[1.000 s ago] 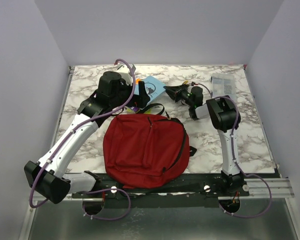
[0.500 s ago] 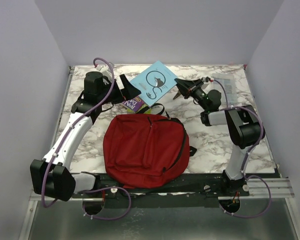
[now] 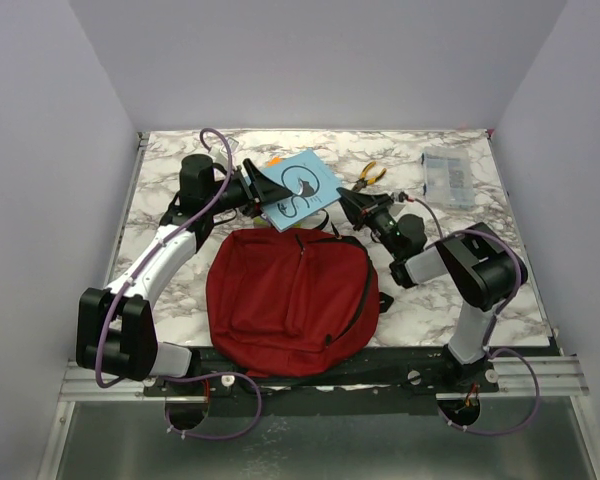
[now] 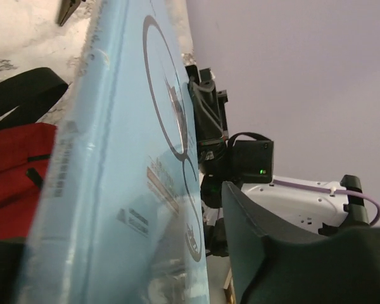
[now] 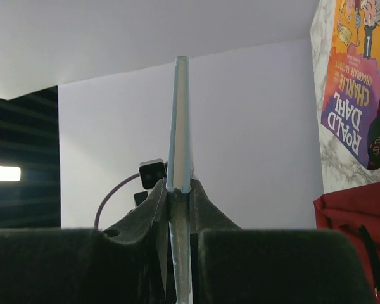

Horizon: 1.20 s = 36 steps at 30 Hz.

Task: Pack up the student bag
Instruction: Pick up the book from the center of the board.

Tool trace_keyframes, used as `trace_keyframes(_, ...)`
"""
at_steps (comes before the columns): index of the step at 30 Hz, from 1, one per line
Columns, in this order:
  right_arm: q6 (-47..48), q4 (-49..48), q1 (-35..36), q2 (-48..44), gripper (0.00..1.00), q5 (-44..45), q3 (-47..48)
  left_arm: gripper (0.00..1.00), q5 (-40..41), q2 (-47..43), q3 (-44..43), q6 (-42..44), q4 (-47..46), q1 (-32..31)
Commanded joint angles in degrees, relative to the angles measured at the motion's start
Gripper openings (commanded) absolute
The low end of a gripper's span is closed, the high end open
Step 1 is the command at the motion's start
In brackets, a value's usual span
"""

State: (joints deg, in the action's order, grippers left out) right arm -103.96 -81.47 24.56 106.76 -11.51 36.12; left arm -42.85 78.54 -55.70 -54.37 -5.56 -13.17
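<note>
**Step in hand, as judged:** passing the light blue book (image 3: 302, 190) between the two claws before loading it into the student bag (image 3: 285, 300).

**Claw state**
- The right claw (image 5: 179, 190) is clamped on the book's thin edge. The book stands edge-on and runs straight out from between its fingers.
- The left claw (image 3: 264, 188) straddles the opposite side of the same book. One finger (image 4: 253, 253) sits just beside the cover with a sliver of background between them, so this claw does not have a grip yet.

**Location of parts**
- The bag lies flat on the marble table (image 3: 420, 285), below both claws and toward the arm bases. Its handle end is almost under the book.
- No open mouth shows from overhead.
- A Roald Dahl paperback (image 5: 351, 82) lies on the table ahead of the right claw's fingertips, beside the bag's top end.

**Procedure**
1. Seat the left claw's pads flat on both covers before the right claw lets go — a thin book held by one edge is likely to pivot.
2. Release one claw at a time, never both.
3. Present the book edge-on to the bag's top. Soft fabric tends to collapse, so the freed claw should hold the opening apart.
4. Keep the descent clear of the paperback — a snag there could twist the book out of the grip.
</note>
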Motion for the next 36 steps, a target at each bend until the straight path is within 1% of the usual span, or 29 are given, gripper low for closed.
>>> trace_keyframes(1,-0.62,-9.66,1.28,-4.78,0.01,10.08,-4.4,0.53,-4.07,-0.72,0.13,-3.06,-6.95,0.46)
trace_keyframes(6,-0.71,-11.66,1.39,-5.93,0.0,12.96,-6.01,0.52,-5.4,-0.44,1.19,-5.74,-10.11,0.86)
trace_keyframes(10,0.16,-11.07,2.2,-7.22,0.01,15.1,-6.92,0.45,-6.31,-0.33,1.82,-7.19,-12.42,1.16)
trace_keyframes(13,0.78,-11.62,2.33,-7.31,0.01,16.52,-7.23,0.37,-7.38,0.32,2.45,-9.37,-14.8,1.55)
trace_keyframes(17,3.01,-11.51,2.34,-7.5,0.01,14.81,-6.4,0.19,-8.64,1.4,3.06,-11.54,-17.78,2.18)
trace_keyframes(18,4.25,-10.85,2.26,-7.87,0.05,12.94,-6.24,0.12,-8.78,1.43,2.92,-11.35,-17.97,2.31)
trace_keyframes(19,5.86,-10.42,2.03,-8.25,0.13,11.03,-6.22,0.07,-8.9,1.31,2.75,-11.02,-17.99,2.42)
trace_keyframes(20,8.09,-9.98,1.52,-8.77,0.21,7.44,-6.31,0.0,-9.15,1.28,2.55,-10.62,-17.99,2.45)
trace_keyframes(22,12.73,-8.91,-0.08,-9.83,0.35,-0.43,-6.86,0.0,-10.06,1.28,1.95,-10.03,-17.99,2.45)
trace_keyframes(23,14.52,-6.56,-0.85,-10.48,0.41,-3.9,-7.1,0.0,-10.45,1.35,1.55,-9.82,-17.99,2.45)
trace_keyframes(24,16.48,-3.26,-2.19,-11.37,0.48,-8.7,-6.97,0.0,-11.02,1.5,1.25,-9.66,-17.99,2.45)
trace_keyframes(26,21.05,4.72,-4.8,-12.86,0.57,-18.02,-6.03,0.0,-12.37,2.18,0.38,-9.62,-17.99,2.44)
trace_keyframes(28,26.46,12.74,-6.99,-14.34,0.63,-25.6,-4.61,0.0,-13.12,2.65,0.04,-9.82,-17.99,2.45)
trace_keyframes(31,35.99,25.2,-9.46,-15.63,0.7,-38.21,-0.36,0.0,-14.4,3.31,-0.5,-9.97,-17.99,2.13)
trace_keyframes(33,41.06,31.88,-10.4,-17.06,0.72,-43.07,1.16,0.0,-15.89,4.09,-1.27,-10.05,-17.99,1.51)
trace_keyframes(36,50.0,45.79,-11.45,-20.77,0.75,-46.63,3.58,0.0,-17.78,5.09,-2.32,-9.64,-17.99,-0.1)
